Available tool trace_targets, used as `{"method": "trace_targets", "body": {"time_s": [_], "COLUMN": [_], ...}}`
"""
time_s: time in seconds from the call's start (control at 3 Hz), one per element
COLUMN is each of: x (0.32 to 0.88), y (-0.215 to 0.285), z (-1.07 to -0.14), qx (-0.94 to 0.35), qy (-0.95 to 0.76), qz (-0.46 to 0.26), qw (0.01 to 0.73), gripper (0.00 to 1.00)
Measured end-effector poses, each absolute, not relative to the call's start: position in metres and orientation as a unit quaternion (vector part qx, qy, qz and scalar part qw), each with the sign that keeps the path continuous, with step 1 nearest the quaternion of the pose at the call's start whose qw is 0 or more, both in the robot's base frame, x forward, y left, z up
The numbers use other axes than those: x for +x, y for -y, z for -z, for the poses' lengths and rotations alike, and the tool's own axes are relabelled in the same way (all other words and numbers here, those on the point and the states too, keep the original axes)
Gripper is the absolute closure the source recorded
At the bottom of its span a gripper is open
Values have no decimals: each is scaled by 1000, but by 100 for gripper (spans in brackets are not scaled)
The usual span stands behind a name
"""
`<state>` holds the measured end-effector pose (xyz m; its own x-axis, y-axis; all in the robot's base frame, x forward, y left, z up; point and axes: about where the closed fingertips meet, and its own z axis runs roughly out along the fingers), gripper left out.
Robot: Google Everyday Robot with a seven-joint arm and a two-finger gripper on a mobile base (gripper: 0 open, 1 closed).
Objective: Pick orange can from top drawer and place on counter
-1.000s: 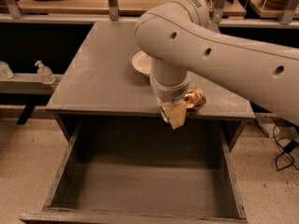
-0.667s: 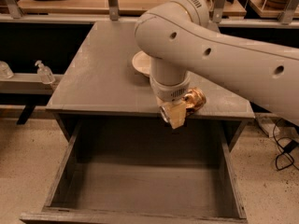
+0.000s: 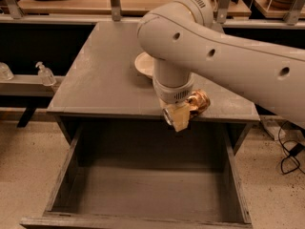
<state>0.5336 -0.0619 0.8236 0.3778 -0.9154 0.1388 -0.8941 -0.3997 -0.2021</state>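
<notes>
One camera view, looking down on the cabinet from the front.

Gripper: hangs from a thick cream-white robot arm that enters from the right, and sits over the front edge of the counter, a large flat matte grey cabinet top.

Fingers: pale yellowish pads, clamped on the orange can, a small dented drink can of shiny orange-gold metal. The can sticks out to the right of and slightly above the pads, touching them. It is held over the counter's front edge, near the right end. Whether it touches the surface cannot be told.

Top drawer: a wide, shallow grey wooden box with worn sides, pulled fully out below the gripper.

White paper bowl: sits on the counter behind the arm, partly hidden by it and well apart from the can.

Clear pump bottle: stands on a ledge to the left of the cabinet.
</notes>
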Motion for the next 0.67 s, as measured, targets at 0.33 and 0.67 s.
{"method": "trace_targets", "body": {"time_s": [0.33,0.67], "x": [534,534], "y": [62,62], "z": [-824,-824], "qx": [-829,-829], "qy": [-546,-546], "qz": [114,114], "qw": [47,47], "gripper": [100,100]}}
